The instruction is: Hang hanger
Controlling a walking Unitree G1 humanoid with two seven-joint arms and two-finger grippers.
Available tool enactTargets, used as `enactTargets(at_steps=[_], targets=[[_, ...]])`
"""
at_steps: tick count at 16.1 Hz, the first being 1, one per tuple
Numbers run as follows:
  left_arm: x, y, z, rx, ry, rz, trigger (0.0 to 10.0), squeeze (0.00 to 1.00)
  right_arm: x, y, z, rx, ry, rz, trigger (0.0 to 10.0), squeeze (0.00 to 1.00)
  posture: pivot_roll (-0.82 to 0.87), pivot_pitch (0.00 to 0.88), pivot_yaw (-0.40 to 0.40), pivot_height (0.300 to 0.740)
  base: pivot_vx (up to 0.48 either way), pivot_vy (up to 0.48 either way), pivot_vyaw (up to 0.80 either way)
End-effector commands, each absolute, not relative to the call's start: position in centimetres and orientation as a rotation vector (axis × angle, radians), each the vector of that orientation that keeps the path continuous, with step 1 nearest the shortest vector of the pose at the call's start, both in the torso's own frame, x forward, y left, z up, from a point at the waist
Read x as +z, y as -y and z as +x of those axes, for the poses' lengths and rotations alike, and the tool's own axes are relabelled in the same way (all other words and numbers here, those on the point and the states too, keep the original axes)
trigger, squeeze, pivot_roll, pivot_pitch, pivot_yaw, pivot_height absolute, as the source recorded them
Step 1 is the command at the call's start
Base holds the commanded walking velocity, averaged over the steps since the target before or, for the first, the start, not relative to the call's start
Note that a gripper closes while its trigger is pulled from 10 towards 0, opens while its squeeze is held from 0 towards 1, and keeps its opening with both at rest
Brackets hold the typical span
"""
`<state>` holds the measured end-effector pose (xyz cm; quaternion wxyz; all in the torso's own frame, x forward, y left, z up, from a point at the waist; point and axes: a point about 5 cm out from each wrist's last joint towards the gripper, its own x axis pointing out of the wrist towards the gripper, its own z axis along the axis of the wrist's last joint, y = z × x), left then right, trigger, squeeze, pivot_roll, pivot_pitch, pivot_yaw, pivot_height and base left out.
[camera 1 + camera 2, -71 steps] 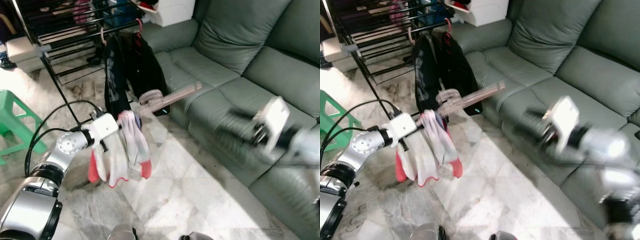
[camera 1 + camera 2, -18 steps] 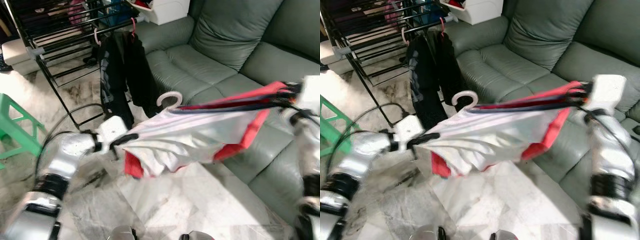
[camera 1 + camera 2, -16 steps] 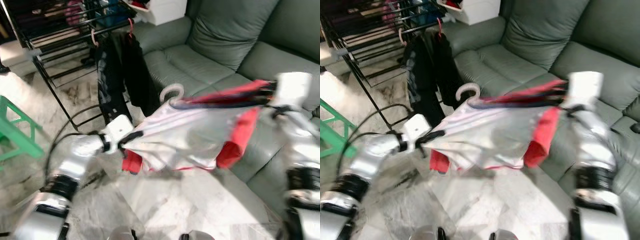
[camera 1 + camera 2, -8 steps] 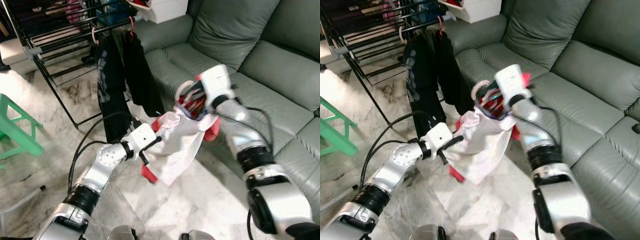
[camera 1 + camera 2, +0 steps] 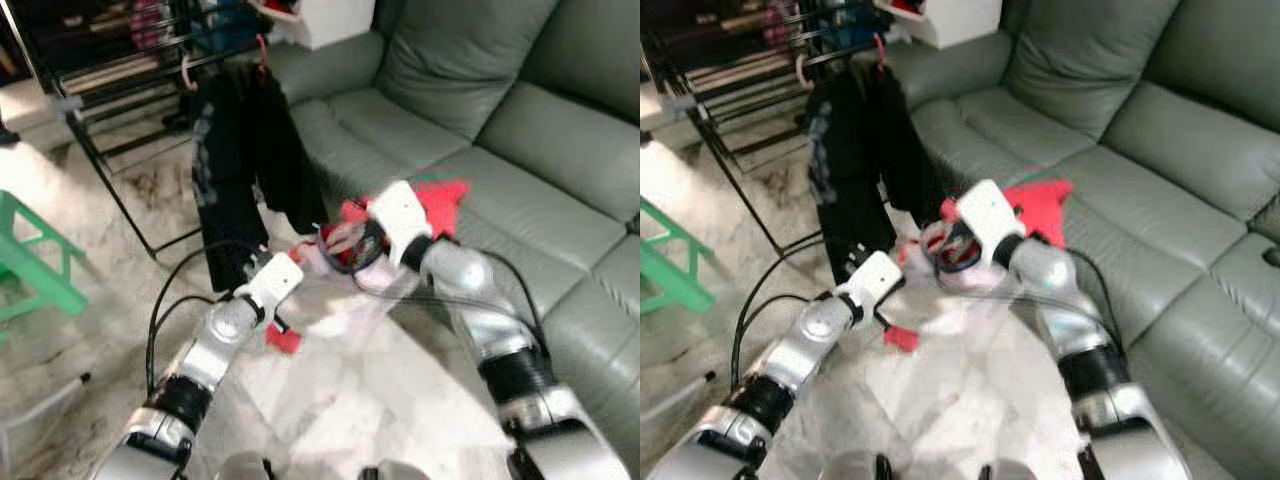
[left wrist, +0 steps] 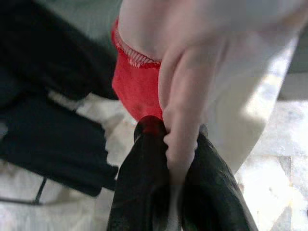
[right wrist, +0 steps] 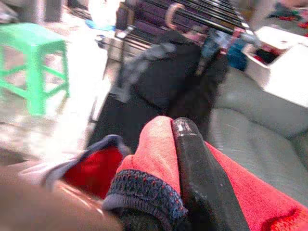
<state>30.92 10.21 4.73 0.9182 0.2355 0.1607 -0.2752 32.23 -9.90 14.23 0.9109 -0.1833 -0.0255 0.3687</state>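
Item 1, left claw [image 6: 171, 192]: in my left wrist view the two black fingers [image 6: 139, 192] are pinched together on a fold of the white-and-red garment [image 6: 192, 96], with a red hem showing just above the fingertips. In the head views this claw [image 5: 290, 290] sits at centre frame, low, above the marble floor [image 5: 330, 400].

Item 2, right claw [image 7: 159, 202]: in my right wrist view one black finger [image 7: 202, 178] presses against the garment's red fabric and dark knitted collar; the claw is clamped on that cloth. In the head views it [image 5: 350, 245] is just right of the left claw, the two close together with the bunched garment [image 5: 345, 290] between them.

Item 3, pale pink plastic hanger [image 7: 72, 202]: a blurred pale bar at the lower left of the right wrist view, inside the garment and beside the right claw. I cannot tell whether a finger touches it.

Item 4, black metal clothes rack [image 5: 110, 60]: upper left of frame, well apart from both claws.

Item 5, black clothes [image 5: 240, 150]: hanging from the rack's rail, directly between the claws and the rack.

Item 6, grey-green leather sofa [image 5: 520, 130]: right half of frame.

Item 7, green plastic stool [image 5: 30, 260]: left edge.
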Motion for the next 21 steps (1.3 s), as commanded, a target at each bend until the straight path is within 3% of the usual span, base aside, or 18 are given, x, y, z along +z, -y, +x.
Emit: enactTargets(at_steps=[1,2,3,4,5,8,11,15,17,19,21], targets=[[8.4,-9.0,33.1,-0.5,-0.192,0.415,0.0,0.0,12.4,7.5,30.3,0.937,-0.01,-0.397,0.0,0.0,-0.06,0.012,0.037,0.74,0.0,0.0,0.0],[8.4,-9.0,33.2,-0.488,-0.196,0.394,0.0,0.0,12.1,7.6,30.1,0.937,-0.016,-0.414,0.0,0.0,-0.06,0.012,0.037,0.74,0.0,0.0,0.0],[8.5,-8.9,33.2,-0.479,-0.2,0.371,0.0,0.0,11.7,8.1,30.1,0.899,-0.037,-0.445,3.2,0.0,-0.06,0.015,0.036,0.74,0.0,0.0,0.0],[8.6,-8.8,33.1,-0.485,-0.195,0.369,0.0,0.0,11.3,9.3,31.1,0.765,-0.06,-0.468,10.0,0.75,-0.06,0.016,0.035,0.74,0.0,0.0,0.0],[8.6,-8.7,33.0,-0.491,-0.192,0.369,0.0,0.0,11.5,10.4,31.9,0.649,-0.048,-0.487,10.0,1.0,-0.05,0.018,0.034,0.74,0.0,0.0,0.0],[8.1,-8.9,32.8,-0.487,-0.204,0.367,0.0,0.0,14.5,13.1,33.0,0.4,0.11,-0.443,10.0,1.0,-0.05,0.018,0.034,0.74,0.0,0.0,0.0],[7.8,-9.2,32.8,-0.453,-0.231,0.348,0.0,0.0,15.9,15.2,33.2,0.271,0.168,-0.399,10.0,1.0,-0.06,0.021,0.035,0.74,0.0,0.0,0.0],[8.1,-9.4,33.3,-0.42,-0.23,0.324,0.0,0.0,13.6,13.1,31.4,0.475,0.08,-0.329,10.0,1.0,-0.07,0.019,0.033,0.74,0.0,0.0,0.0],[8.3,-9.5,33.5,-0.408,-0.228,0.322,0.0,0.0,11.0,11.3,28.8,0.708,-0.059,-0.349,10.0,1.0,-0.06,0.019,0.032,0.74,0.0,0.0,0.0],[8.4,-9.7,33.6,-0.399,-0.229,0.319,0.0,0.0,8.0,11.7,26.1,0.869,-0.215,-0.475,10.0,1.0,-0.07,0.018,0.032,0.74,0.0,0.0,0.0],[8.5,-9.6,33.7,-0.41,-0.22,0.323,0.0,0.0,8.9,11.9,25.2,0.953,-0.163,-0.465,10.0,1.0,-0.07,0.018,0.032,0.74,0.0,0.0,0.0]])
